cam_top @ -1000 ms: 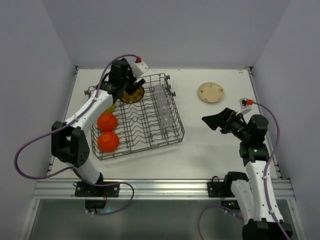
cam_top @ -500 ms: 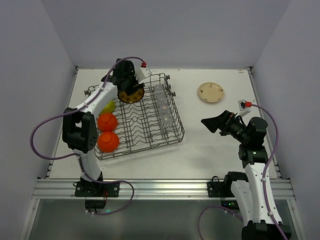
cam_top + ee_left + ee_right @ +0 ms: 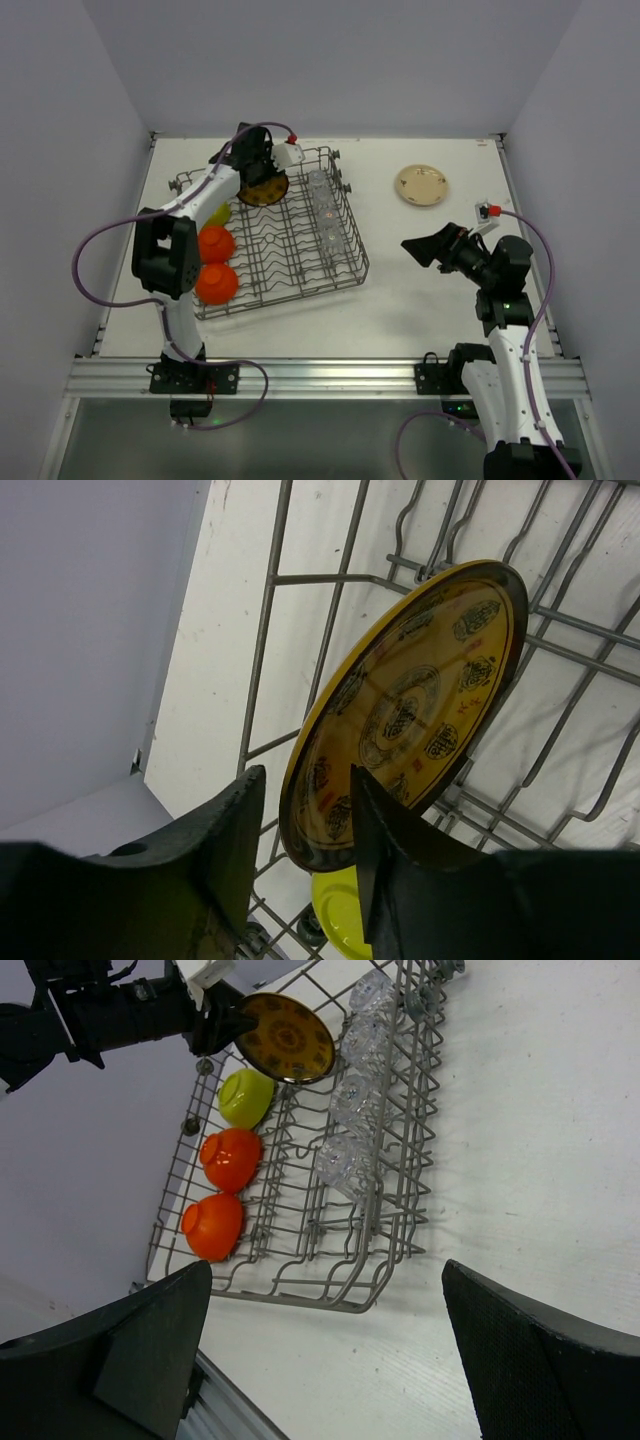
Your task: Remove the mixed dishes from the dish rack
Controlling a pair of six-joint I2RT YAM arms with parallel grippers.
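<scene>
The grey wire dish rack (image 3: 345,275) holds a brown-gold patterned plate (image 3: 268,190) upright at the middle of its far end. My left gripper (image 3: 260,168) is down over that plate. In the left wrist view its fingers (image 3: 240,830) straddle the plate's (image 3: 420,700) lower rim, narrowed, with a slit of daylight on one side. A lime-yellow bowl (image 3: 218,213) and two orange bowls (image 3: 214,243) (image 3: 216,283) line the rack's left side. Clear glass cups (image 3: 322,210) stand in a row on its right side. My right gripper (image 3: 415,247) hovers open, right of the rack.
A cream plate (image 3: 421,185) lies flat on the white table at the back right. Grey walls close the table in at the left, back and right. The right wrist view shows the rack's near corner (image 3: 300,1295) above bare table.
My left gripper has turned at the wrist over the patterned plate, and its fingers have narrowed around the plate's rim. The right arm has barely moved.
</scene>
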